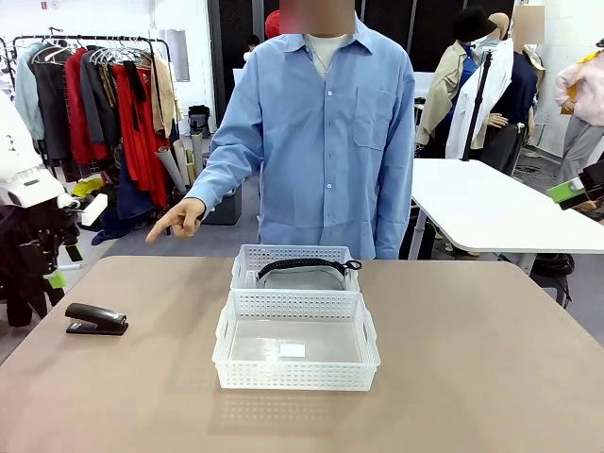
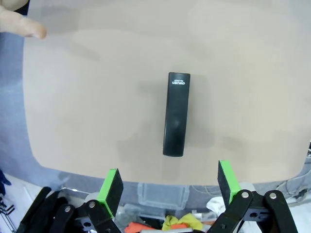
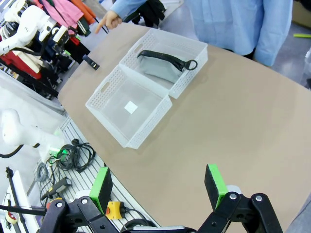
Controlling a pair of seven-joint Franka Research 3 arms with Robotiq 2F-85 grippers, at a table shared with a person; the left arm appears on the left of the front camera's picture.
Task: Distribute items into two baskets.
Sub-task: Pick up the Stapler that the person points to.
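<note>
Stapler (image 2: pixel 176 114): black, lying flat on the table (image 1: pixel 472 359), just ahead of the left end effector (image 2: pixel 170 179) and lined up with the gap between its green pads, long axis pointing away from it. Left end effector released, jaws spread wide, gripping nothing, hovering short of the stapler.

Right end effector (image 3: pixel 158 184) likewise released and empty, with the two baskets well ahead of it and off to its upper left.

Progress, as judged: about half done. Grey pouch (image 3: pixel 160 70) with black strap already inside the farther basket (image 3: pixel 194 48). Nearer basket (image 3: pixel 104 92) bare but for a small white label. Stapler not yet picked up, and probably meant for that nearer basket.

Room: bare table on every side of the stapler, so a clear straight descent. Table edge just behind the stapler, between it and the left pads. Person's pointing hand (image 2: pixel 22 24) well apart from it, far ahead and to one side. Baskets touching each other. Open table directly ahead of the right end effector.
</note>
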